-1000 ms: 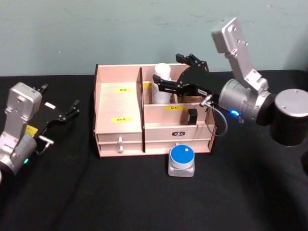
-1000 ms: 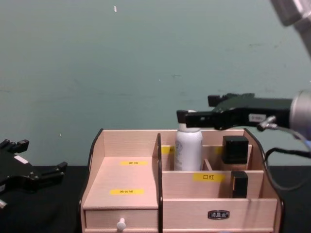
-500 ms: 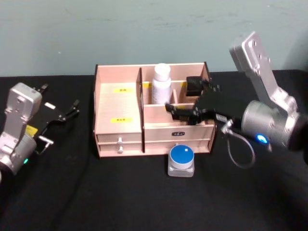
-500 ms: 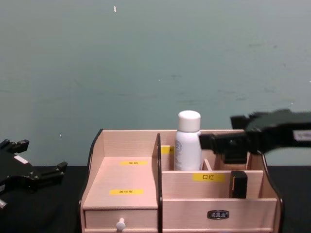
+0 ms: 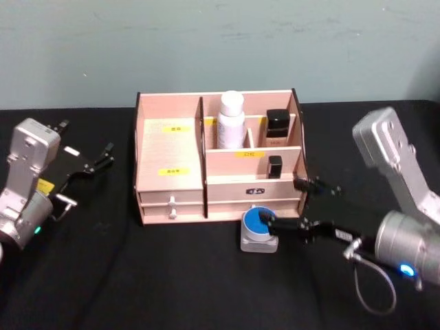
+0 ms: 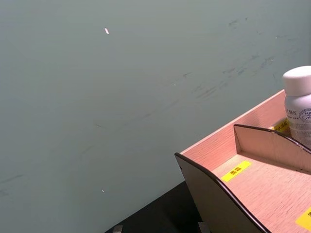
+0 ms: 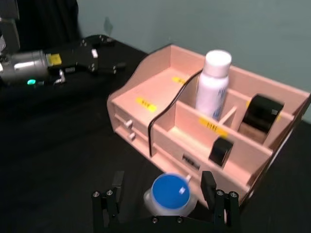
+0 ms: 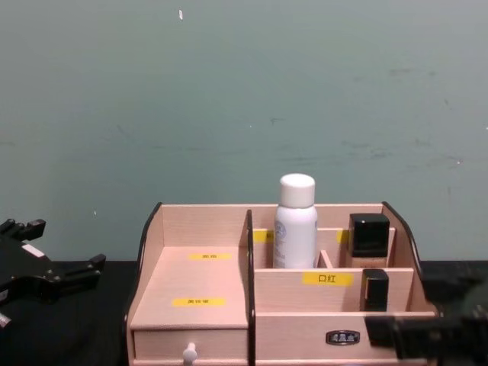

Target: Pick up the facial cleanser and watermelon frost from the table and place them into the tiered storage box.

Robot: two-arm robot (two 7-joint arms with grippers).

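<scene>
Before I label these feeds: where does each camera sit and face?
Head: high, looking down at the tiered storage box; left gripper and right gripper show.
Chest: low, facing the box's front; left gripper at left edge.
Left wrist: beside the box, facing the wall.
Right wrist: above its open fingers, facing the box.
Shared: white bottle, in all four.

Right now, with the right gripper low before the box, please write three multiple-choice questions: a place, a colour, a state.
1. Where does the white bottle stand? A. on the table B. in a rear compartment of the tiered storage box C. in the drawer
2. What colour is the lid of the jar? A. red B. blue C. green
3. How is the right gripper? A. open B. shut on the bottle C. shut on the jar
B: it stands in the box's back row. B: the lid is blue. A: its fingers stand apart, flanking the jar.
</scene>
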